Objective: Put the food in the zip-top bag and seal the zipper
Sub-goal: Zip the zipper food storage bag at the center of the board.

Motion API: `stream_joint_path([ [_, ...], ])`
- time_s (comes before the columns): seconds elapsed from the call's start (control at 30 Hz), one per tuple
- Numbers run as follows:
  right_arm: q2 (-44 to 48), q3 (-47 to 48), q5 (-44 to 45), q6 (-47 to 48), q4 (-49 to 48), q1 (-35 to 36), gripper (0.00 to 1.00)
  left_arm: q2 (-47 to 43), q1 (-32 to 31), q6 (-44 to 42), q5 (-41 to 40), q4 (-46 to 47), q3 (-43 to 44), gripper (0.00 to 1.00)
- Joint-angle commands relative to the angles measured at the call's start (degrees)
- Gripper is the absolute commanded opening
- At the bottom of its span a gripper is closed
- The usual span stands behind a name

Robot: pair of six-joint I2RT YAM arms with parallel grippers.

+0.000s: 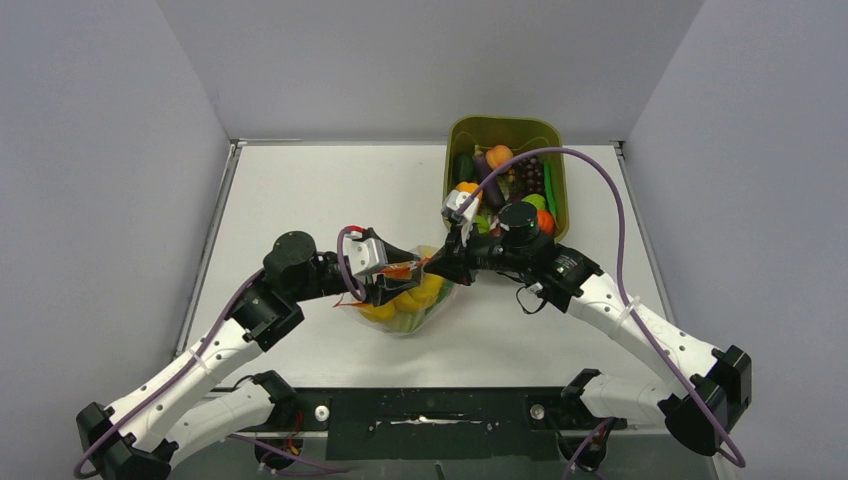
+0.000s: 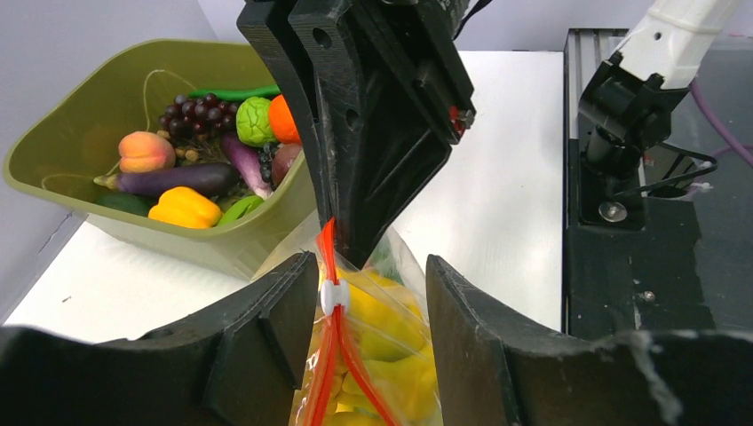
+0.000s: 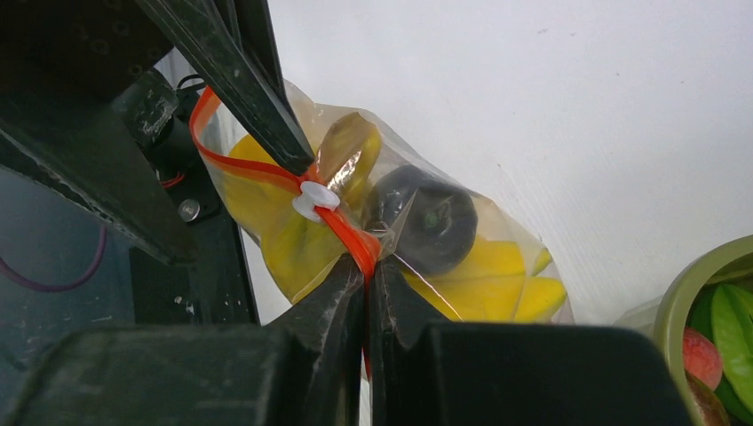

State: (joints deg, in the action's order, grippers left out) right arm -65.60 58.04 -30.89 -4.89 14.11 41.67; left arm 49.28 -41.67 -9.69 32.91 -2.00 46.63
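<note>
while astride the zipper (image 2: 327,257), left tool (image 2: 371,263) apart; zipper's length left-to-right, right tool (image 3: 366,266) tight on its end

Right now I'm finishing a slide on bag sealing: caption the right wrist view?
The right gripper pinches the zipper beside its white slider, on a clear bag holding yellow and dark toy food.

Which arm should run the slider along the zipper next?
Left. The left gripper, open, straddles the white slider; the right gripper is shut on the zipper end, anchoring the bag.
</note>
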Motion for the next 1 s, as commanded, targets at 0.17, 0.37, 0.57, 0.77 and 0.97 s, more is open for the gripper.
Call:
stream_joint_path([
  [0.17, 2.3, -1.3, 0.0, -3.7, -8.7, 0.8, 0.00, 3.2, -1.3, -5.9, -5.6, 0.4, 0.9, 0.45],
  [0.37, 2.9, -2.0, -0.2, -3.7, -9.2, 0.8, 0.00, 3.4, -1.8, -7.0, -5.8, 0.6, 0.1, 0.40],
  [0.57, 2.9, -2.6, -0.6, -4.0, -10.1, 0.9, 0.00, 4.0, -2.0, -8.1, -5.8, 0.2, -0.1, 0.29],
  [0.77, 3.6, -3.3, 0.4, -3.8, -10.8, 0.9, 0.00, 6.0, -2.0, -10.0, -5.0, -3.0, 2.1, 0.00],
  [0.97, 7.6, -9.2, 5.0, -4.0, -11.8, -3.6, 0.00, 3.9, -2.1, -10.7, -8.4, -8.7, 4.1, 0.00],
])
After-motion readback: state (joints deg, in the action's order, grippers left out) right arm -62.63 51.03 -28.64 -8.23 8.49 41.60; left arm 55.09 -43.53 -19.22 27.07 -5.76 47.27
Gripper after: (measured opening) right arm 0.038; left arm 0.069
